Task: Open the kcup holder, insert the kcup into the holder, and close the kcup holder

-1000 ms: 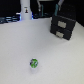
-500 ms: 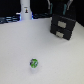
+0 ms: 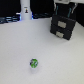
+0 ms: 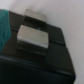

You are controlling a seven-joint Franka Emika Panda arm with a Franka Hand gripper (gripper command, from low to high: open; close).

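Although the arm sits right above the black boxy kcup holder (image 3: 64, 26) with its two stacked drawer-like fronts and pale slots, nothing of the task looks finished: both fronts appear flush and shut, so opening, loading and closing all seem to remain. The small round green kcup (image 3: 34, 63) with whitish and blue marks lies alone on the white tabletop (image 3: 20, 47), well apart from the holder and toward the exterior view's left and front. A white bottle-like object (image 3: 25, 10) stands at the back, well apart from both.

The exterior view gives the whole layout, and the claw's two fingers with teal pads can be made out just above the top of the holder. The wrist view adds to that: it looks closely down on the holder's black drawer fronts, where two pale grey rectangular blocks (image 4: 34, 37) sit, perhaps the slots or handles, though the blur leaves that unsure. It shows no kcup and only a blurry teal claw finger at its left edge, so I cannot tell whether the claw is apart or together.
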